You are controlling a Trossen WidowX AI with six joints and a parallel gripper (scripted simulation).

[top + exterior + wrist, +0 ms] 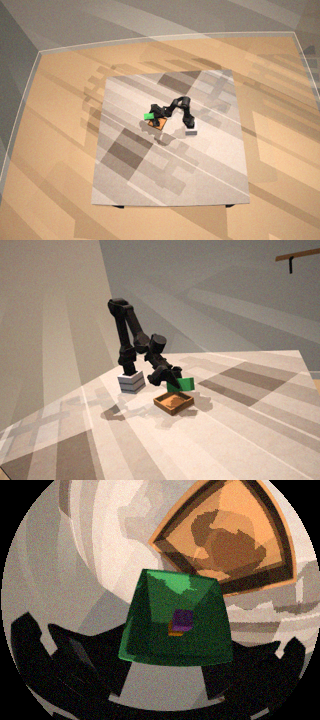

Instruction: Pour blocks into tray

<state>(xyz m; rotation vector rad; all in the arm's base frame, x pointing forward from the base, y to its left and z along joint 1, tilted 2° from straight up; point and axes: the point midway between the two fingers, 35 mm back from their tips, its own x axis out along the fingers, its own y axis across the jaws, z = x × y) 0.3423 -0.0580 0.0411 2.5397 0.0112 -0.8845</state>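
Note:
The green cup point(148, 116) point(186, 384) point(205, 647) is off the table, tipped onto its side with its long sides about level. My gripper point(175, 381) point(170, 622) is shut on the cup, one finger on each side. A purple block point(182, 620) and an orange block point(174, 631) show inside the cup in the wrist view. The shallow orange-brown tray point(160, 126) point(178, 409) point(250, 510) stands on the table a little below the cup. No block shows in the visible part of the tray, which is partly in shadow. Which way the cup's mouth faces is unclear in the top and exterior views.
The arm's base stands on a pale striped block point(191, 132) point(132, 384), right of the tray in the top view and left of it in the exterior view. The arm arches from there to the cup. Shadows fall across the table point(206, 167) point(219, 446).

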